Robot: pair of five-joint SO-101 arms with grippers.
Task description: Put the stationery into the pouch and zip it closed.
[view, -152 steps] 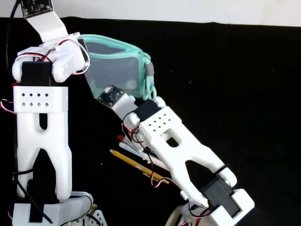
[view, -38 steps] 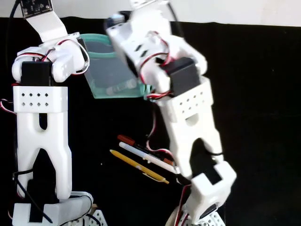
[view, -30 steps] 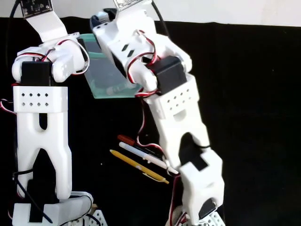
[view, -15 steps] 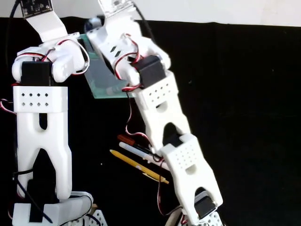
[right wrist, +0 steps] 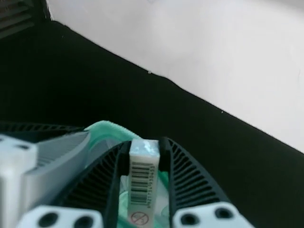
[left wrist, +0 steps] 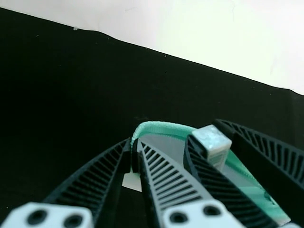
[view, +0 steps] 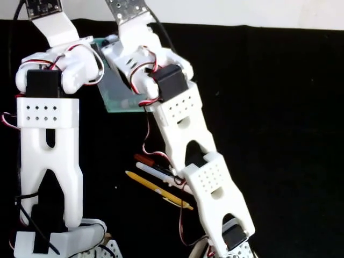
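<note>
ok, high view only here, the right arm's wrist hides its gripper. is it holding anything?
Observer: Yes. The right wrist view shows the right gripper shut on a small white block with a barcode label.
Operator: left gripper on the pouch?
Observer: Yes. In the left wrist view the left gripper is shut on the pouch at its green rim.
Operator: block near the pouch?
Observer: The left wrist view has it close beside the left gripper, with the pouch's clear panel behind it.

— What sort of place are you running this in?
— You're at a robotics lab bench, it seems: black cloth (view: 279, 107) over the table, bare white wall (view: 242, 11) behind, left arm (view: 47, 145) and right arm (view: 183, 121) in white plastic, servo wires (view: 144, 69) exposed.
</note>
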